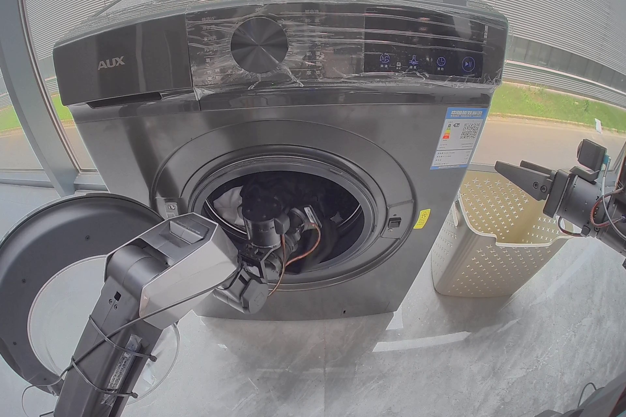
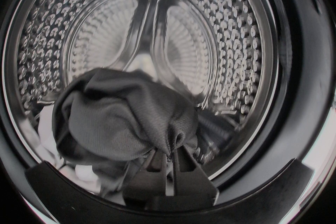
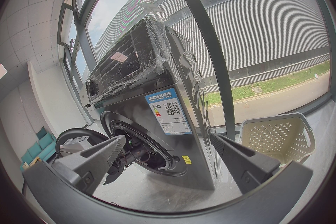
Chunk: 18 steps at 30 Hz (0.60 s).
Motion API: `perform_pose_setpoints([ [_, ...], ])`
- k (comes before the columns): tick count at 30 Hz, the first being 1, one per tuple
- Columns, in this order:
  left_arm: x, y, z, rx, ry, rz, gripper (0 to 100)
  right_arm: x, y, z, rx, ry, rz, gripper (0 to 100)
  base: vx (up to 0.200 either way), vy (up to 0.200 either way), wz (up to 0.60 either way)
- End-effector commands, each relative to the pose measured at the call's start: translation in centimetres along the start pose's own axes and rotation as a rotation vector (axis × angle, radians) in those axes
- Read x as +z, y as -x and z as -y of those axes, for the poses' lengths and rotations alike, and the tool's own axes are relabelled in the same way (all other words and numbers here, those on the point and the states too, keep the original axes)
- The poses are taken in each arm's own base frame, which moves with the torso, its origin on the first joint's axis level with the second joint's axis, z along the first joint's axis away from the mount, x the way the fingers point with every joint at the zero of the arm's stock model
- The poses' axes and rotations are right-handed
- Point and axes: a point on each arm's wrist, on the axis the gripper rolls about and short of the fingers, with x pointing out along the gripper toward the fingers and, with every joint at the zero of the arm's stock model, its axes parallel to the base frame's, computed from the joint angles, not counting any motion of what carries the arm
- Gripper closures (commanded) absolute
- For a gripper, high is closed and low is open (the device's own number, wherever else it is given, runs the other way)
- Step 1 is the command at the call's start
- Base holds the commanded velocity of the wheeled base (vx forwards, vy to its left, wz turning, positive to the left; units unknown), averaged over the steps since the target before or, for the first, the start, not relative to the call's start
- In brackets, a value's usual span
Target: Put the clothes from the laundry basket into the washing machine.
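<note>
The grey front-loading washing machine [image 1: 280, 131] stands with its round door [image 1: 59, 281] swung open to the left. My left arm reaches into the drum opening. In the left wrist view my left gripper [image 2: 169, 160] is shut on a dark grey garment [image 2: 122, 116] bunched inside the drum [image 2: 224, 42]; white cloth [image 2: 47, 126] lies beneath it. The cream laundry basket [image 1: 495, 236] stands right of the machine, its inside looking bare. My right gripper [image 1: 518, 167] hangs open above the basket, holding nothing; its fingers [image 3: 94, 158] spread wide in the right wrist view.
Light marble-look floor [image 1: 456, 353] stretches in front of the machine and basket. Large windows with grey frames [image 3: 206, 46] stand behind. A teal sofa [image 3: 36, 149] sits far off in the room.
</note>
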Motion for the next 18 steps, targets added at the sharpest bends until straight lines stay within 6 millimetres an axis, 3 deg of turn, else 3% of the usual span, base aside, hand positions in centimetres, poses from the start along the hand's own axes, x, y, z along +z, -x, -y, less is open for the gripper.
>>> perform_pose_setpoints([
  [1,2.7,-1.5,0.1,-0.014,0.027,0.111,100,0.0,0.2,0.0,-0.001,-0.001,0.001,0,0.0,0.0,0.0],
  [7,4.4,-2.8,-2.4,0.021,0.03,0.177,100,-0.1,0.2,0.0,-0.003,-0.002,0.0,0,0.0,0.0,0.0],
  [14,4.1,-2.7,-3.0,0.03,0.026,0.154,100,-0.1,0.1,0.0,-0.003,0.0,0.0,0,0.0,0.0,0.0],
  [15,4.1,-2.7,-3.0,0.03,0.026,0.154,0,-0.1,0.1,0.0,-0.003,0.0,0.0,0,0.0,0.0,0.0],
  [18,4.2,-2.8,-3.0,0.014,0.023,0.148,0,-0.1,0.2,0.0,-0.003,0.0,0.0,0,0.0,0.0,0.0],
])
